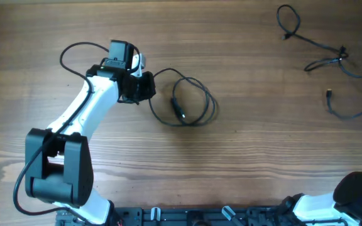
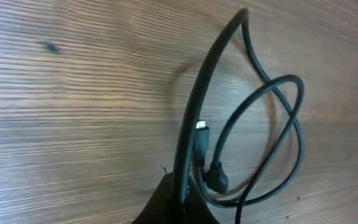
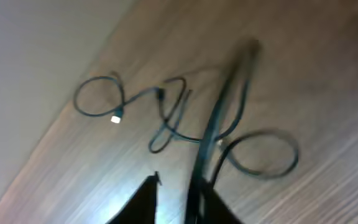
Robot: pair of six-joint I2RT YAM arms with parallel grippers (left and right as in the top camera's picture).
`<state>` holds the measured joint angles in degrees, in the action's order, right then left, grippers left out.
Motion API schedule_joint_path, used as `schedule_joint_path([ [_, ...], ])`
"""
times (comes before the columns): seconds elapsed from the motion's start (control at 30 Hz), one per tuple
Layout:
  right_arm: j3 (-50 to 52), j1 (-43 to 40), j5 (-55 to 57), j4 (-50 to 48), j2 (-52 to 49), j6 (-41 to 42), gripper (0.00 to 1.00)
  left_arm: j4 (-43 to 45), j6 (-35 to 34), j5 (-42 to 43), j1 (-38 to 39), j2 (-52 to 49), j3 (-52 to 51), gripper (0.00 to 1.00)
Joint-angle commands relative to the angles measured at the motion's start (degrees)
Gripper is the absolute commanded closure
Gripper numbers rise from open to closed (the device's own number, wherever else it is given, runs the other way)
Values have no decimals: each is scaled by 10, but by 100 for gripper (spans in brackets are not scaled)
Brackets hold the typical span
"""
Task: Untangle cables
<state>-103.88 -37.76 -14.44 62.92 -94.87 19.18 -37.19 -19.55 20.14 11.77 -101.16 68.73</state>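
A counter (image 1: 263,157) of pale brown wood is seen, smooth and marked with fine, straight grain. Two thin black cables of round cord are laid on it.

The coiled cable (image 1: 180,112) is found just to the right of the left gripper (image 1: 148,88), wound into a few loose, overlapping oval loops. In the left wrist view, one strand of this coiled cable (image 2: 194,106) is seen running straight into the left gripper (image 2: 178,205), which is closed on it. A metal-tipped plug (image 2: 202,127) is seen beside that strand.

The tangled cable (image 1: 341,56) is spread far to the right of the left gripper, near the counter's far right corner. It is knotted in one spot, with open loops on either side. Wide bare wood is left between the two cables.

In the blurred right wrist view, the tangled cable (image 3: 166,118) is shown with a bright plug tip (image 3: 115,117). A dark strand is seen beside the right gripper (image 3: 179,198). Whether that gripper is open or closed cannot be told.
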Motion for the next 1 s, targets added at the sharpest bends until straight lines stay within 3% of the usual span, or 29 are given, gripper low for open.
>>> schedule_joint_path([
  [0.0, 15, 3, -31, 23, -43, -22, 4, 9, 11, 15, 34, -2, -3, 87],
  [0.07, 12, 3, -110, 28, -37, -54, 2, 13, 11, 15, 45, -2, -3, 56],
  [0.1, 3, 7, -171, 28, -30, -98, 0, 15, 11, 15, 45, -2, -3, 48],
  [0.2, -13, 38, -141, 26, 7, -100, 1, 25, 12, 15, 43, 0, 3, 26],
  [0.33, -13, 92, -157, 47, 42, -103, 0, -10, 12, 15, 30, 35, 43, 20],
  [0.4, -11, 154, -156, 72, 41, -139, 0, -10, 11, 15, 18, 78, 50, 18],
  [0.43, -6, 186, -156, 78, 41, -156, 0, -9, 11, 15, 10, 100, 52, 11],
  [0.47, 3, 238, -154, 80, 40, -170, 0, -9, -11, 7, -9, 130, 52, 6],
  [0.5, 10, 274, -147, 76, 35, -182, 1, -11, -38, -1, -31, 151, 52, 6],
  [0.57, 26, 347, -126, 70, 9, -177, 0, -17, -81, -2, -79, 166, 52, 7],
  [0.7, 35, 439, -123, 83, -76, -160, 1, -57, -94, -5, -141, 155, 51, 7],
  [0.83, 35, 505, -124, 76, -167, -208, 1, -81, -94, -7, -148, 138, 51, 2],
  [0.9, 35, 526, -126, 71, -214, -242, 4, -86, -93, -7, -141, 130, 51, 2],
  [0.97, 35, 543, -132, 63, -264, -270, 18, -87, -92, -7, -137, 130, 50, 2],
])
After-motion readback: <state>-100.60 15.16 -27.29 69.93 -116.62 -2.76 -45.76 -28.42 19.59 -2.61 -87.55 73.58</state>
